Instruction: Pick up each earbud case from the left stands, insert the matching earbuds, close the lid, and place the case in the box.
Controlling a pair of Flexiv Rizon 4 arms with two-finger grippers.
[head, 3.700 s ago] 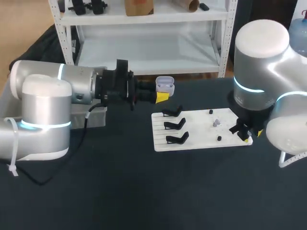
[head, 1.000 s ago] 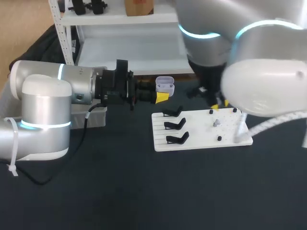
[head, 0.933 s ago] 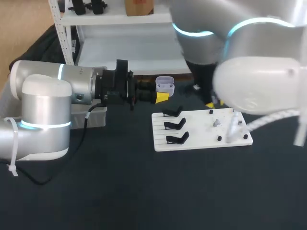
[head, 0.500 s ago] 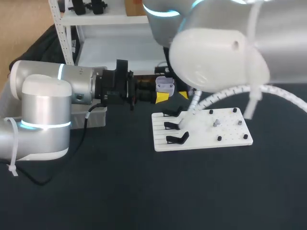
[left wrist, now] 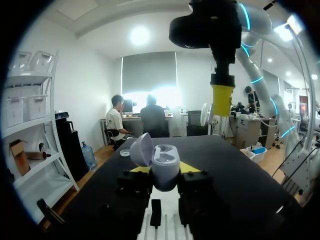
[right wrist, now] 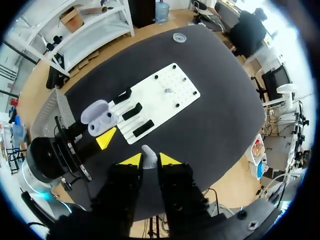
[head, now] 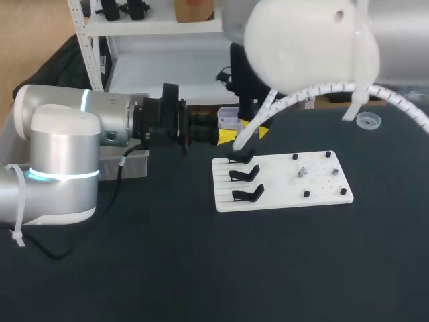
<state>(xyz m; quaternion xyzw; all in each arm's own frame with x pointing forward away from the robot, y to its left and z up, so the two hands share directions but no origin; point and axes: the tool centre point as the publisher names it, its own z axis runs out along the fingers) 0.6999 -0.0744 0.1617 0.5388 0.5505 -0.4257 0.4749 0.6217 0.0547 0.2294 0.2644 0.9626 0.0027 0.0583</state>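
My left gripper [head: 226, 131] is shut on a pale lavender earbud case [head: 229, 119] and holds it level behind the white board [head: 281, 182]. In the left wrist view the case [left wrist: 164, 164] sits between the yellow tips with its lid open. My right gripper [head: 255, 127] hangs just above and beside the case; it shows overhead in the left wrist view as the right gripper [left wrist: 223, 100]. From its own wrist, the right gripper [right wrist: 146, 159] is shut on a small white earbud [right wrist: 148, 153], with the open case [right wrist: 100, 118] below and a little ahead.
Three black stands [head: 244, 175] line the board's left end, and small pegs and a tiny piece [head: 303, 172] dot its right half. A grey box [head: 131, 163] sits behind my left arm. A clear round dish [head: 367, 121] lies at the far right.
My right arm has swung from the board's right end across to the left, ending over the case. The left arm and the case have not moved.
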